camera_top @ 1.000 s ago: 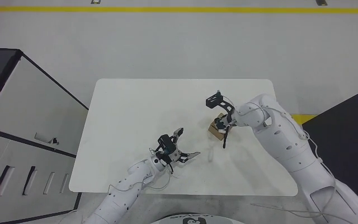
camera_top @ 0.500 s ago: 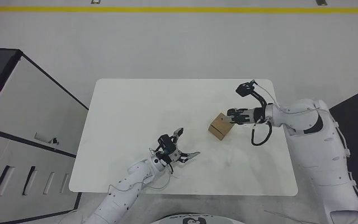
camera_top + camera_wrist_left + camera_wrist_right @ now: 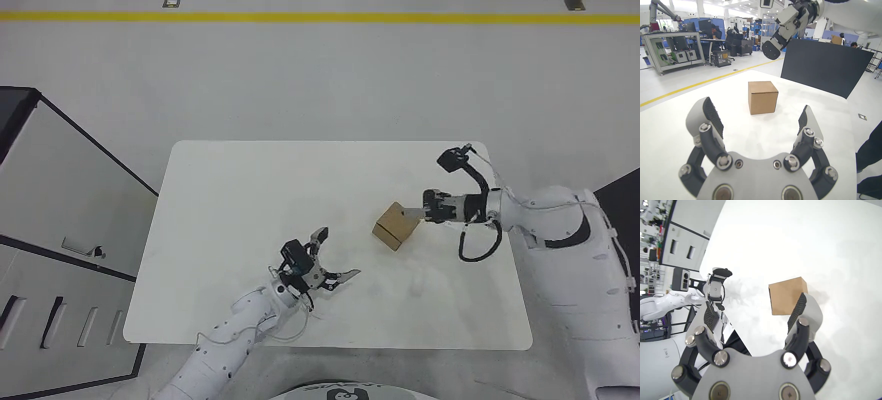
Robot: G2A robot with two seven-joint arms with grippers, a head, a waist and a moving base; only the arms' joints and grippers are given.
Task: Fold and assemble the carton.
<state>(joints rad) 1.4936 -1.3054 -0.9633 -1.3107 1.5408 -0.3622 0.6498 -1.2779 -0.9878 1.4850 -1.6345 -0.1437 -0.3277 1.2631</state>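
The small brown cardboard carton (image 3: 395,225) stands closed as a cube on the white, round-cornered surface (image 3: 250,200), right of its middle. The right hand (image 3: 426,207) is just right of it, apart from it and raised above the surface, its two fingers spread wide on nothing. The left hand (image 3: 337,254) sits near the front edge, left of the carton and well apart, equally spread and empty.

The folding looks all but done. What remains is probably seating the lid: a thin dark seam runs along the top edge of the face turned to the left hand. A flat push from above on that edge should do it, with the other hand bracing a side wall so the light box does not skid on the smooth surface.

The cardboard is matte, with crisp edges and flat walls. The finger pads (image 3: 712,113) are black and ribbed, set in pale grey shells.
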